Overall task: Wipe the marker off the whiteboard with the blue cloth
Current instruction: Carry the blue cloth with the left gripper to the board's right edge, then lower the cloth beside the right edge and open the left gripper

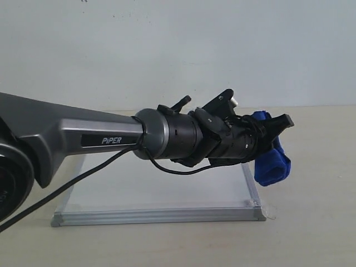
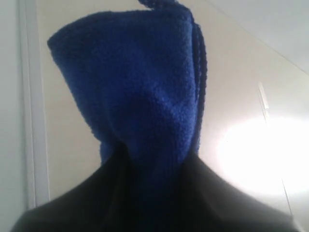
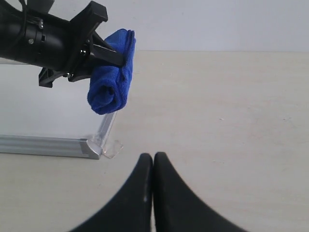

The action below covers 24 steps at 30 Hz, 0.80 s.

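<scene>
Your left hand has the blue cloth pinched between its fingers, out over the edge of the whiteboard.

The hand is closed only partway, its fingers clamped on the upper part of the rolled cloth. The thick end of the bundle hangs below the fingertips. The board lies flat on the worktop, under this hand and back beneath its arm, and the cloth hangs just above the board's framed side edge near a taped corner. You cannot tell whether the two touch. Your right hand has its fingers pressed together with nothing between them. It sits over bare worktop, with that same corner well ahead and to the left of its fingertips.
</scene>
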Motion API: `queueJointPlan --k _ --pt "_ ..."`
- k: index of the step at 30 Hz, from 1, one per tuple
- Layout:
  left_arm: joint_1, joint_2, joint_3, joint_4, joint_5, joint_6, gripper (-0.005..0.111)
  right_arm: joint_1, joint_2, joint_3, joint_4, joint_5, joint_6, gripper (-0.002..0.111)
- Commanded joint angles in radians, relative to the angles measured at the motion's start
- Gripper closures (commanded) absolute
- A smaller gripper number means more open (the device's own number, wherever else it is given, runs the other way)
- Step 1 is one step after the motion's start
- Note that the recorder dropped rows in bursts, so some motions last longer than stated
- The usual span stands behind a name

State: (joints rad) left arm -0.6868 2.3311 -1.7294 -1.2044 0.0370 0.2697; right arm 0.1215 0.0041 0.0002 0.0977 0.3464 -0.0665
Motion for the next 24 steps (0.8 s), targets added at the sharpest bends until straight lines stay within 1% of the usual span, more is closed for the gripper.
queueJointPlan --k 1,6,8,11,24 --pt "-0.009 0.002 0.009 -0.015 -0.037 -0.016 0.103 -0.002 -0.004 0.0 0.0 -0.013 0.0 0.108" --pt "-0.009 0.053 0.009 -0.011 -0.014 -0.019 0.103 -0.002 -0.004 0.0 0.0 -0.013 0.0 0.108" --pt "-0.009 0.074 -0.009 -0.011 0.012 -0.019 0.103 -0.002 -0.004 0.0 0.0 -0.013 0.0 0.108" --pt "-0.009 0.078 -0.033 -0.018 0.018 -0.019 0.103 -0.002 -0.004 0.0 0.0 -0.013 0.0 0.108" --pt "-0.009 0.084 -0.039 -0.019 0.019 -0.02 0.103 -0.002 -0.004 0.0 0.0 -0.013 0.0 0.108"
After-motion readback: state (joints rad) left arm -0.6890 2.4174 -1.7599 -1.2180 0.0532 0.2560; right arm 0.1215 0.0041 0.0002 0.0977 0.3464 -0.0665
